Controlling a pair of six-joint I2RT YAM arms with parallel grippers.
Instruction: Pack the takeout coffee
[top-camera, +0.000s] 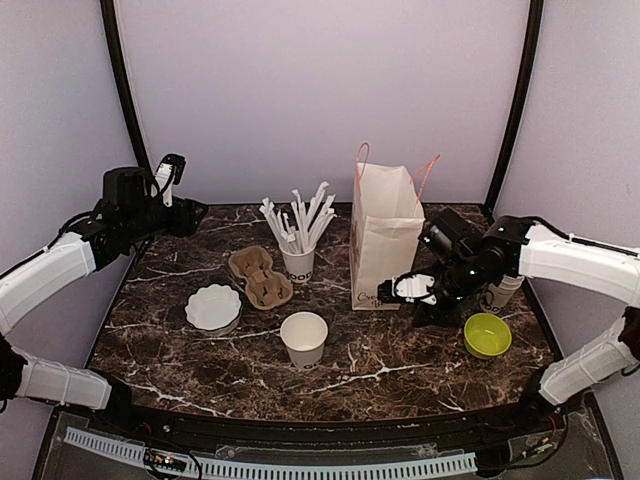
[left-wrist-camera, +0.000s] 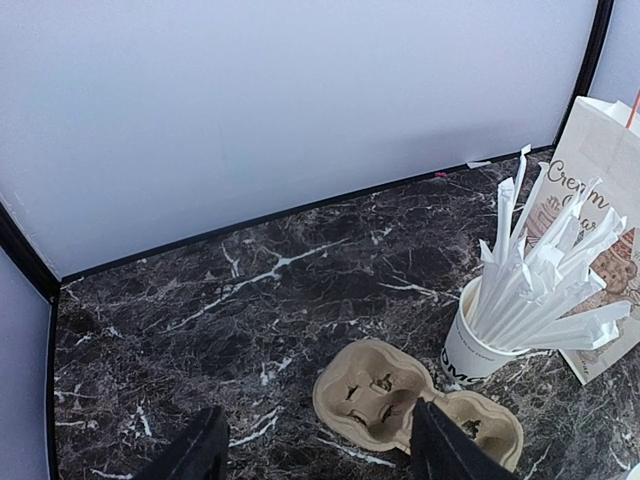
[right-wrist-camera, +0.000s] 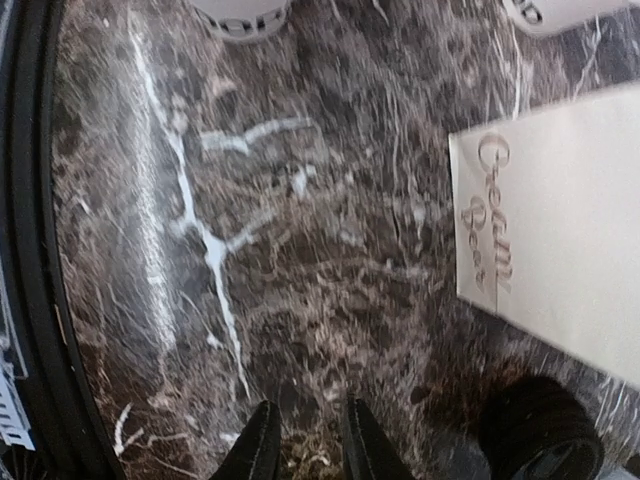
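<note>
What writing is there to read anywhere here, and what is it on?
"Cream" in script on the paper bag; the word below looks like "Bear", uncertain.
Black letters low on the cup of straws: partly hidden, unreadable.
No other text legible.

One white takeout coffee cup (top-camera: 503, 292) stands upright at the right of the worktop (top-camera: 400, 370), partly hidden. Another's black lid (right-wrist-camera: 540, 432) shows just beside the bag (right-wrist-camera: 560, 230).

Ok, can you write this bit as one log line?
left gripper: open, empty, raised back-left | right gripper: slightly open, empty, low beside paper bag | cup carrier: empty
</note>
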